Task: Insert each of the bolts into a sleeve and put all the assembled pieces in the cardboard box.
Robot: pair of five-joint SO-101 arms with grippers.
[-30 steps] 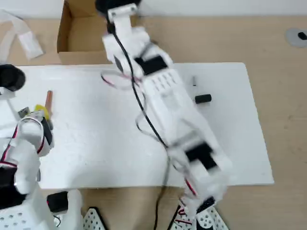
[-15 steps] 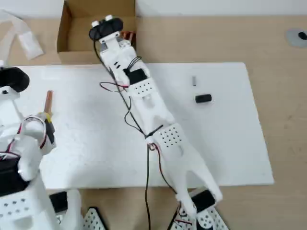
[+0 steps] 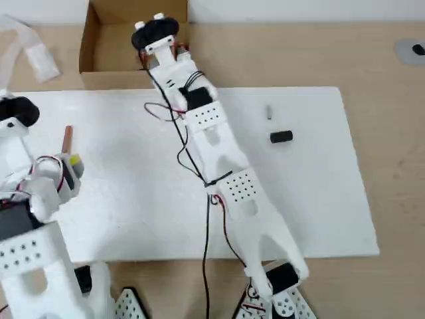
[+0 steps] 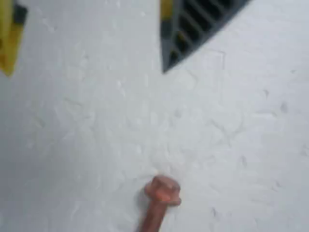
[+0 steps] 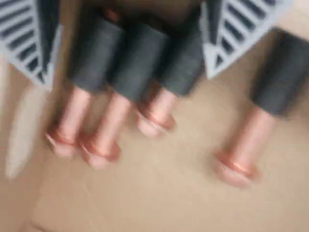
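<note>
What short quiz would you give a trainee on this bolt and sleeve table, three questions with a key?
1. True or false: a loose black sleeve lies on the white board.
2. How many assembled pieces lie in the cardboard box in the right wrist view? A two, B four, C six.
3. Fill in: the open left gripper is above a bare ___.
Key: 1 true; 2 B; 3 bolt.

The light is bright and even over the white foam board (image 3: pixel 319 199), with hardly any shadows and no hard glare. The copper bolt (image 4: pixel 161 191) lying on it has just a faint grey shadow. Inside the cardboard box (image 3: pixel 99 53) it is dimmer, and the sleeved bolts (image 5: pixel 140 63) cast soft shadows on its floor.
</note>
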